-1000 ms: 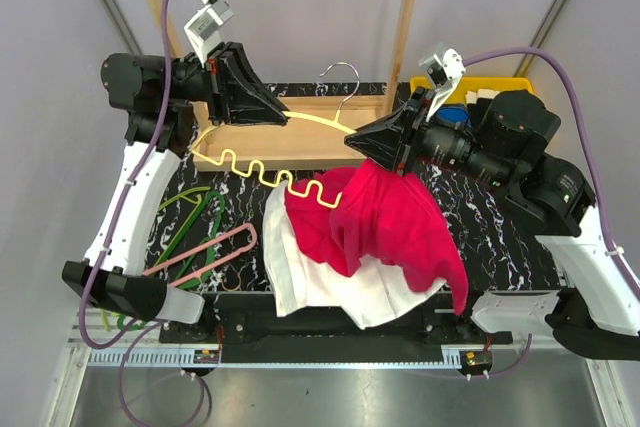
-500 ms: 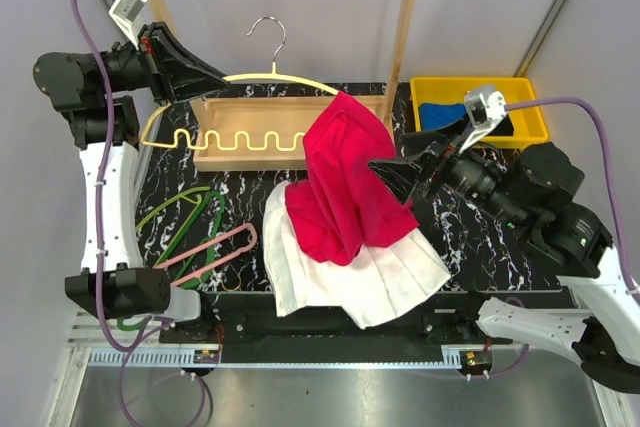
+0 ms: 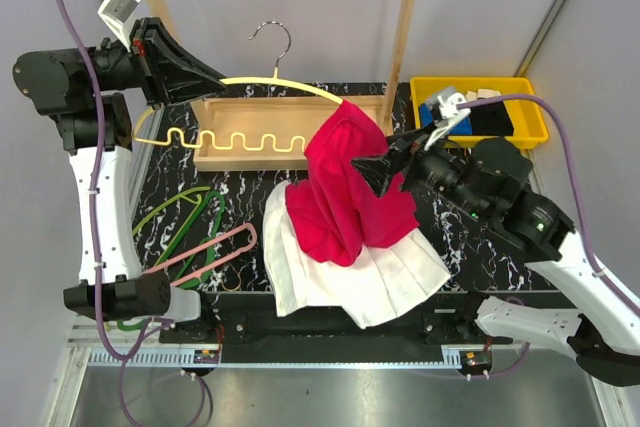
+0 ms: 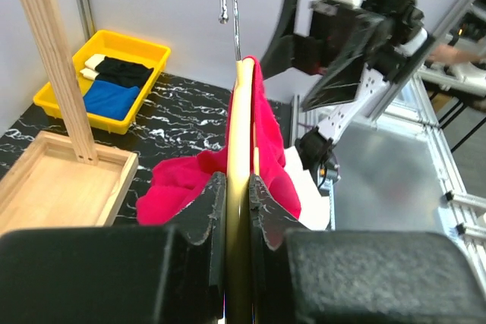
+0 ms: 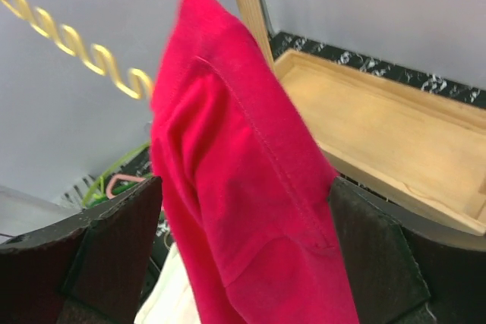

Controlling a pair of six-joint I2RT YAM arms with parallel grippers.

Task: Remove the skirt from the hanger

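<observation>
The white pleated skirt (image 3: 375,282) lies flat on the table, partly under a bright red skirt (image 3: 345,197). The pale pink hanger (image 3: 205,250) lies on the table just left of the white skirt and looks apart from it. My left gripper (image 3: 222,77) is shut on a pale yellow hanger (image 3: 250,137) and holds it up in the air. The red skirt drapes from that hanger's right end. In the left wrist view the yellow hanger (image 4: 239,127) runs straight out from my left gripper (image 4: 238,187). My right gripper (image 5: 243,210) is open, one finger on each side of the hanging skirt (image 5: 228,134).
A wooden tray (image 3: 290,107) sits at the back under a wooden rack post (image 3: 405,17). A yellow bin (image 3: 520,132) with folded dark clothes stands at the back right. Green wire hangers (image 3: 185,212) lie left of the pink hanger.
My left arm lifted the yellow hanger up and to the left, and the red skirt now hangs from its right end. My right gripper let go of the skirt, opened and stands around it.
</observation>
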